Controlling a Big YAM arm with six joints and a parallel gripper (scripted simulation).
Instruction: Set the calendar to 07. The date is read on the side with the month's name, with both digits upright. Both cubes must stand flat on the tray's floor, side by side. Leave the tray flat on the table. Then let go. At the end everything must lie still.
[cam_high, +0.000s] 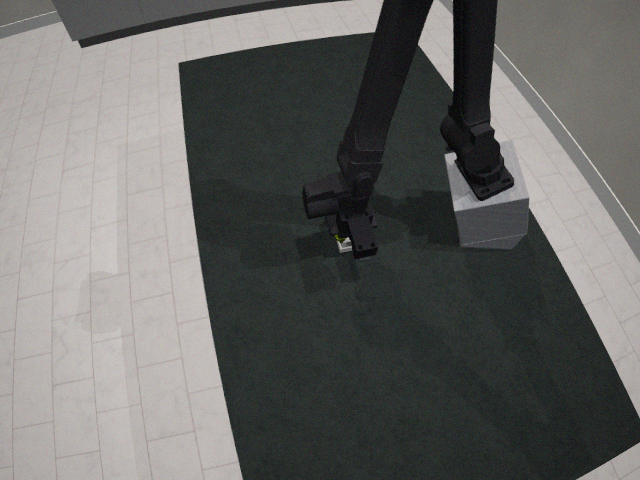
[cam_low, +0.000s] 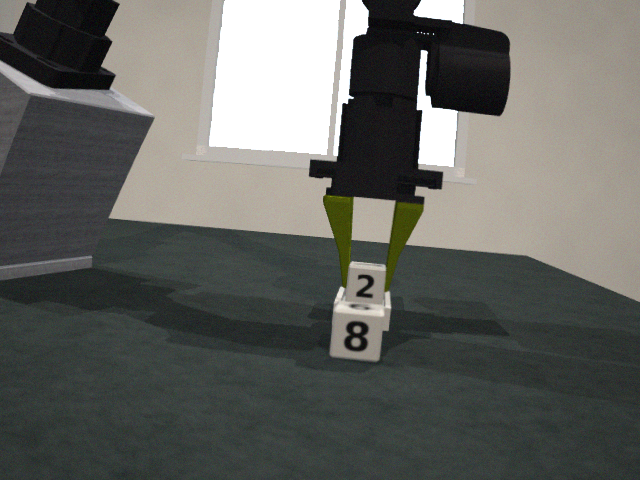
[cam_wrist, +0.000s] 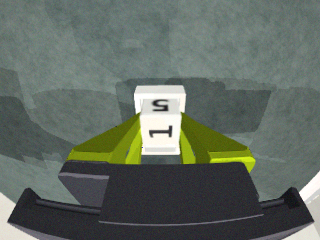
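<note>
Black parallel gripper with yellow-green fingers (cam_low: 367, 281): jaws pinching a white number cube showing 2 (cam_low: 365, 285), centre of exterior view, just above a white number cube showing 8 (cam_low: 356, 335) on the dark green mat (cam_low: 155, 403). Wrist view shows faces 5 and 1.

The tray (cam_low: 387, 308) is mostly hidden behind the near cube (cam_low: 356, 334).

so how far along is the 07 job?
Done: nothing readable as 07; no tray or month name is visible. In hand: the gripper, jaws shut on the cube showing 2, holds it close behind and above the cube showing 8, which rests on the mat; contact unclear. Left: turn up 0 and 7, seat both cubes side by side, release.
</note>
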